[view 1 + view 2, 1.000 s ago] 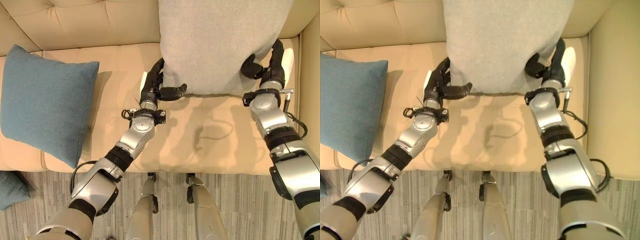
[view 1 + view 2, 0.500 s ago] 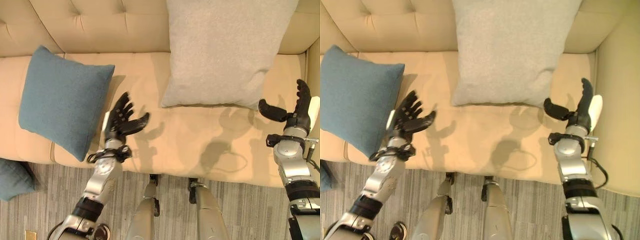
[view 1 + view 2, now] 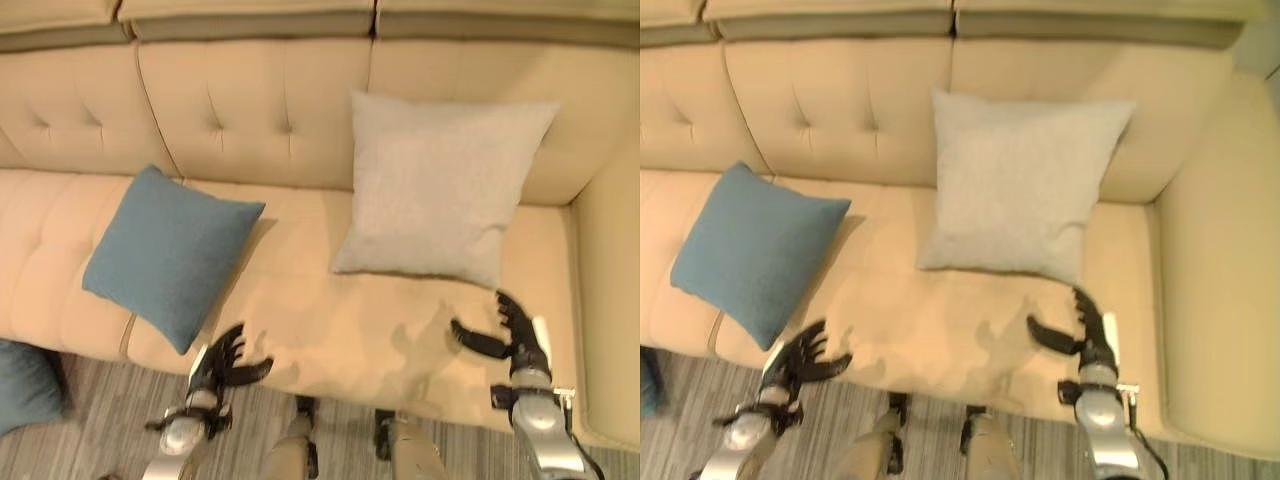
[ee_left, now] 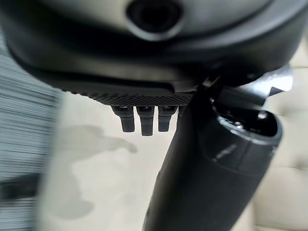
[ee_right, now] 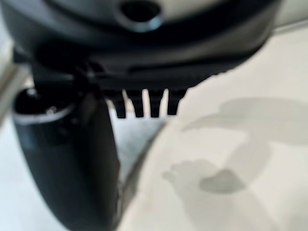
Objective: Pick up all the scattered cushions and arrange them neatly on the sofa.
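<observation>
A light grey cushion (image 3: 440, 185) leans upright against the backrest at the right of the beige sofa (image 3: 320, 320). A blue cushion (image 3: 170, 255) stands tilted on the seat to its left. Another blue cushion (image 3: 25, 385) lies on the floor at the far left, cut off by the view's edge. My left hand (image 3: 222, 362) hovers open over the seat's front edge, below the blue cushion and empty. Near the right armrest, my right hand (image 3: 510, 335) is open and empty too, in front of the grey cushion and apart from it.
The sofa's right armrest (image 3: 610, 300) rises beside my right hand. Grey striped carpet (image 3: 100, 420) lies in front of the sofa. Bare seat stretches between the two hands.
Both hands have let go of the grey cushion, which now rests against the backrest, and drawn back to the seat's front edge. The camera has pulled back and shows more of the sofa.
</observation>
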You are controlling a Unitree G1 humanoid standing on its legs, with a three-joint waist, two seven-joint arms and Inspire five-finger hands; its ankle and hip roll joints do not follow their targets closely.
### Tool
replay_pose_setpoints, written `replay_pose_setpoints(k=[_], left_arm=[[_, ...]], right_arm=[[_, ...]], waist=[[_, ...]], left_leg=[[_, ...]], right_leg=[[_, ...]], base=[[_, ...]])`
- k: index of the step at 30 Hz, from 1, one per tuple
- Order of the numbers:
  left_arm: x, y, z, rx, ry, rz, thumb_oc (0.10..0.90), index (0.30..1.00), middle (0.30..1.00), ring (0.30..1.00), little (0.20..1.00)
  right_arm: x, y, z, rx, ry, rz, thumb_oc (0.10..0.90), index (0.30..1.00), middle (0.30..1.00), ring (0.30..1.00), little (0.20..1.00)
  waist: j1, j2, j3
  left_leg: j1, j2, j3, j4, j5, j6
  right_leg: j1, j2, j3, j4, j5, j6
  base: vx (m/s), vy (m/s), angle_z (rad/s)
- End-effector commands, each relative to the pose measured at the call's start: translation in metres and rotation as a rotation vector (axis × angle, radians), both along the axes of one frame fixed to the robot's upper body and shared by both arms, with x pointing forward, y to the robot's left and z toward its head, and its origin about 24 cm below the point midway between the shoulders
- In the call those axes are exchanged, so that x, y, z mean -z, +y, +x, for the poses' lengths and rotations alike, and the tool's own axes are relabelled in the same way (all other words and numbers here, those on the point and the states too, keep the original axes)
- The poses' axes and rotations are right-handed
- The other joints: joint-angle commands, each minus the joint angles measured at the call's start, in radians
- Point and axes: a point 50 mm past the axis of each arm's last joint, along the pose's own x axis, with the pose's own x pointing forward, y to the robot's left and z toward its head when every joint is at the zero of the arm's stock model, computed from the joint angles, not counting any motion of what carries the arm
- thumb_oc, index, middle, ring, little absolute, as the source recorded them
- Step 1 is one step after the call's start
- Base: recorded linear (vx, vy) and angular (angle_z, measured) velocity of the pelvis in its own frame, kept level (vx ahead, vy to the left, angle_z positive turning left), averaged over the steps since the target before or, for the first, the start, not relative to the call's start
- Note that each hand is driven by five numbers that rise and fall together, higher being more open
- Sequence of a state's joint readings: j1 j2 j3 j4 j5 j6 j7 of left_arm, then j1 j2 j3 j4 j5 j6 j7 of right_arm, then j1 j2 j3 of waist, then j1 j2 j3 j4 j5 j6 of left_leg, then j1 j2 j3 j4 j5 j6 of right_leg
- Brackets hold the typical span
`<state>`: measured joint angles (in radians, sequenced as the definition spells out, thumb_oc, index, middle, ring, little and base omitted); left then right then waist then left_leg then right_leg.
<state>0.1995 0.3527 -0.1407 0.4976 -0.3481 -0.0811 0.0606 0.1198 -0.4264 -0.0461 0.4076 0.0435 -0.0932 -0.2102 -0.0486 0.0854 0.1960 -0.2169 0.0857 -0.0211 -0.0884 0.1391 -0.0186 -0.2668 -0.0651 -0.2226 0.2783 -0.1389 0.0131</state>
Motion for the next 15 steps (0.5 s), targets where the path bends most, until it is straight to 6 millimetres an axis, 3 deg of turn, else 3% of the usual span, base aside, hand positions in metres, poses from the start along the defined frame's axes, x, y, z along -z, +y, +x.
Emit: replay_pose_setpoints(k=[1, 4, 9, 12, 15], left_arm=[[0.002, 0.006, 0.004, -0.005, -0.008, 0.037, 0.8, 0.9, 0.9, 0.9, 0.9], [0.023, 0.006, -0.016, -0.013, 0.121, 0.066, 0.8, 0.9, 0.9, 0.9, 0.9], [0.037, 0.007, -0.035, -0.04, 0.213, 0.081, 0.8, 0.9, 0.9, 0.9, 0.9], [0.037, 0.006, -0.03, -0.045, 0.201, 0.081, 0.8, 0.9, 0.9, 0.9, 0.9], [0.031, 0.002, -0.013, -0.008, 0.154, 0.104, 0.8, 0.9, 0.9, 0.9, 0.9]], right_arm=[[-0.014, -0.005, 0.013, -0.039, -0.069, -0.045, 0.8, 0.9, 0.9, 0.9, 0.9], [0.013, -0.003, -0.001, -0.063, 0.075, -0.049, 0.8, 0.9, 0.9, 0.9, 0.9], [0.04, 0.001, -0.018, -0.085, 0.223, -0.044, 0.8, 0.9, 0.9, 0.9, 0.9], [0.047, 0.002, -0.02, -0.078, 0.264, -0.041, 0.8, 0.9, 0.9, 0.9, 0.9], [0.051, 0.001, -0.019, -0.064, 0.294, -0.05, 0.8, 0.9, 0.9, 0.9, 0.9]], waist=[[-0.004, -0.059, -0.079], [0.008, -0.066, -0.094], [0.02, -0.072, -0.096], [0.031, -0.081, -0.077], [0.024, -0.107, -0.056]], left_leg=[[0.125, 0.001, 0.04, 0.001, -0.124, -0.076], [0.16, 0.005, 0.032, 0.001, -0.128, -0.074], [0.193, 0.002, 0.008, 0.001, -0.128, -0.07], [0.177, -0.008, -0.012, 0.023, -0.12, -0.067], [0.152, -0.043, 0.02, 0.157, -0.216, -0.044]], right_leg=[[0.139, 0.027, 0.047, -0.329, 0.128, 0.074], [0.18, 0.029, 0.041, -0.327, 0.113, 0.068], [0.228, 0.033, 0.031, -0.323, 0.09, 0.058], [0.23, 0.019, 0.008, -0.316, 0.085, 0.053], [0.193, -0.022, -0.02, -0.297, 0.104, 0.054]], base=[[0.06, 0.015, 0.11], [0.05, 0.0, 0.18], [0.03, -0.003, 0.23], [-0.13, 0.014, 0.22], [-0.25, 0.089, 0.69]])
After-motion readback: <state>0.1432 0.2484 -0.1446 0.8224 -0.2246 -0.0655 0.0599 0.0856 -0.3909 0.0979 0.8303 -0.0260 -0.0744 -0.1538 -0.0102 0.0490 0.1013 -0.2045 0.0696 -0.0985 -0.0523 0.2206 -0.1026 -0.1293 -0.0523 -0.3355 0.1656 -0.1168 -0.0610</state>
